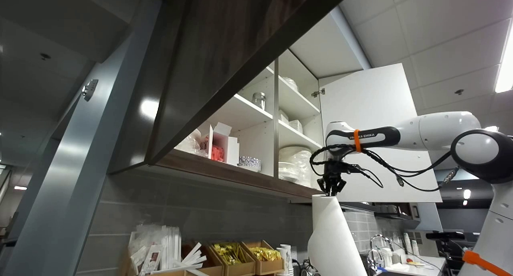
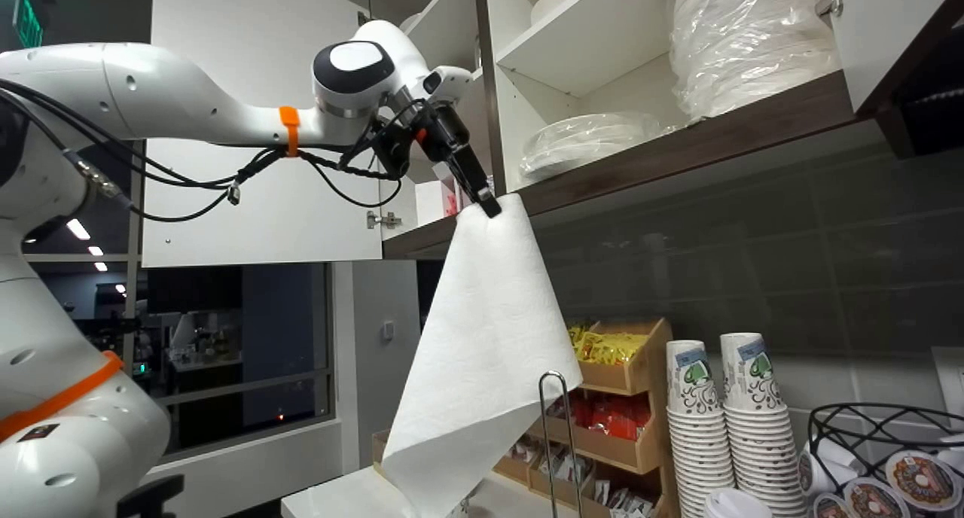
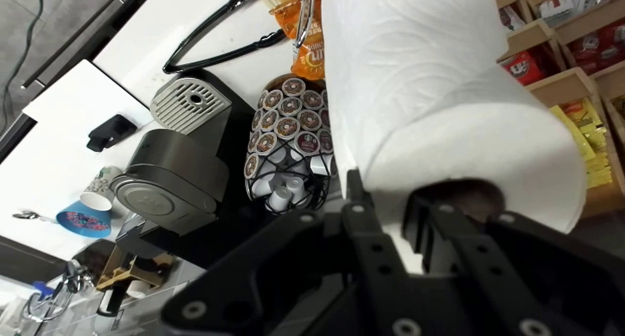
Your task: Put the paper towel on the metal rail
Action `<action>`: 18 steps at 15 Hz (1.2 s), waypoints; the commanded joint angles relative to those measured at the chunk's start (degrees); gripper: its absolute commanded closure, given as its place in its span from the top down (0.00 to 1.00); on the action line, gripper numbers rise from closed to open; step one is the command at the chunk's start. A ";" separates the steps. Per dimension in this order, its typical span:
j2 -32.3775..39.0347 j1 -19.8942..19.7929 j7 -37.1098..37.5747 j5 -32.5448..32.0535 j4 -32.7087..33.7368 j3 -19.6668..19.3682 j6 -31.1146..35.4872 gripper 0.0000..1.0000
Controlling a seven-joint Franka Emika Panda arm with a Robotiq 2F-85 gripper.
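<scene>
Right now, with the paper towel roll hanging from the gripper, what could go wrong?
The gripper pinches the paper towel roll by its wall at one end, one finger inside the core, so the roll might swing or slip.

In an exterior view, the metal rail stands in front of the roll's flared lower part, which could snag; I can't judge the gap.

The roll's top looks close to the cabinet's bottom board, so lifting might bump it.

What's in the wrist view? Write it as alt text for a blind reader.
A black gripper pinches the wall of a white paper towel roll, one finger inside its core. Beyond are a coffee maker, heaped coffee pods and, at right, bins of packets.
</scene>
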 commanded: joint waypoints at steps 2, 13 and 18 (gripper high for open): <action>3.35 -0.05 1.32 -2.03 6.27 -0.33 -3.02 0.05; 7.96 -0.11 3.66 -2.17 17.22 -2.96 -11.95 0.05; 9.34 0.07 4.61 -2.19 19.82 -3.84 -12.77 0.05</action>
